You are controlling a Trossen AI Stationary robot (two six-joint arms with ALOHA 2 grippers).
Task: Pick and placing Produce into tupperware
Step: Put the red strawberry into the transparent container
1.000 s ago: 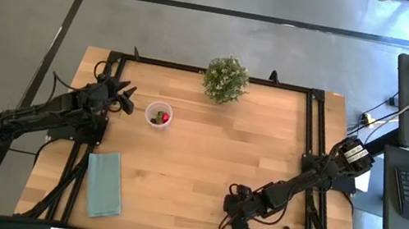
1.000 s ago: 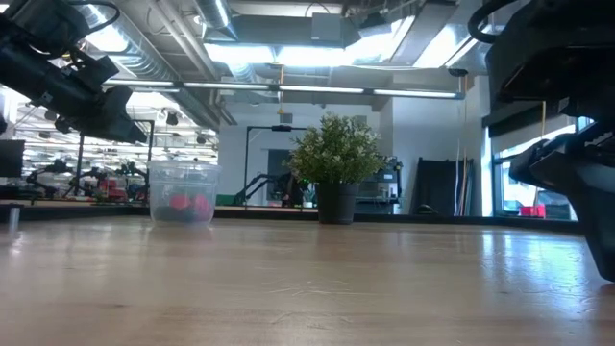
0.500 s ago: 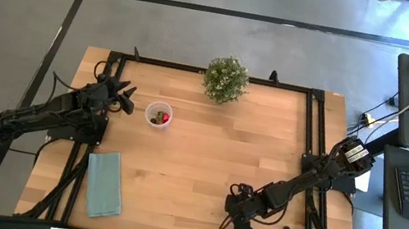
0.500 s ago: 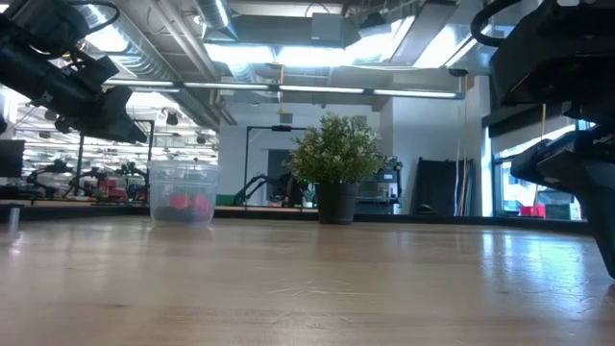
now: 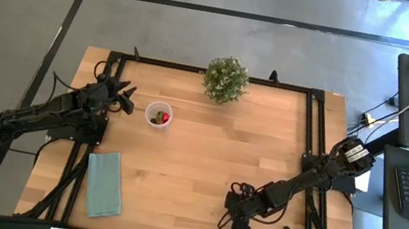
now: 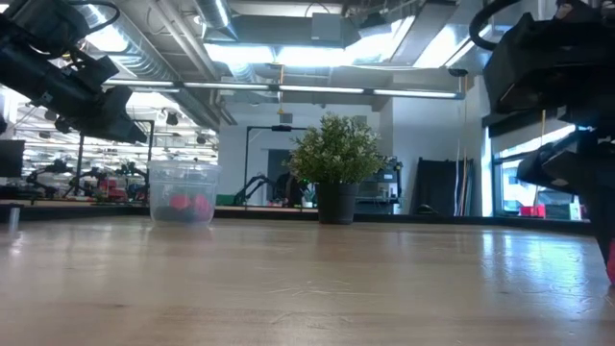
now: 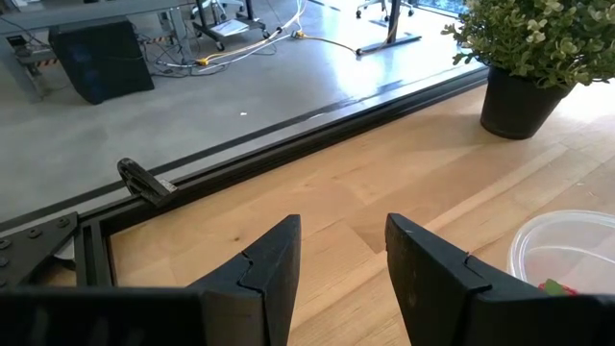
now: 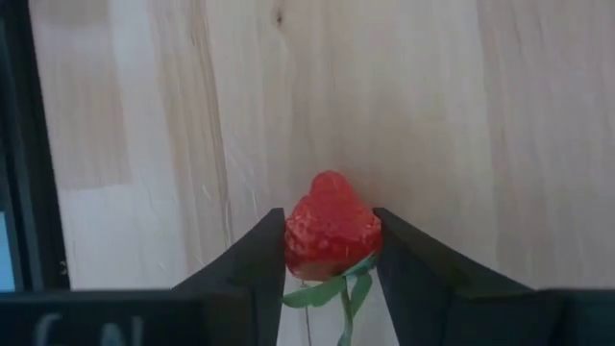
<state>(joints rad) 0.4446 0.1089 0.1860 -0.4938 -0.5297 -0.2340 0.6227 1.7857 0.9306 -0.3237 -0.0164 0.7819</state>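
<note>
Item: one small bright red strawberry with a green stalk (image 8: 330, 237), clamped between the two dark fingers of the right end effector (image 8: 330, 252). The fingers are closed to the berry's width, one on each flank, with the stalk hanging down between them. Bare pale wood of the worktop (image 8: 404, 106) lies behind it.

Change noted: over the last second the right end effector (image 5: 241, 225), at the near right part of the worktop, has shifted only slightly in the high view. In the low view its dark bulk has drawn further toward the picture's edge and seems to sit about as high as before. Judged meaning: the pick is made and the lift is yet to start; the carry to the container remains to be done.

Destination: small round clear plastic tupperware cup with a whitish rim (image 5: 159, 114), standing at the far left part of the worktop, well apart from the held strawberry. It already contains red and dark produce pieces (image 5: 157, 116), which show as red through its wall in the low view (image 6: 184, 204).

Stray piece: one small dark round berry (image 5: 288, 227), on the worktop near the right end effector.

Left end effector (image 7: 341, 269): unchanged over the second, fingers apart and empty, hovering just beside the tupperware cup.

Other contents: bushy green potted plant (image 5: 225, 79) at the far edge; flat teal-green rectangular cloth (image 5: 104, 183) at the near left.
</note>
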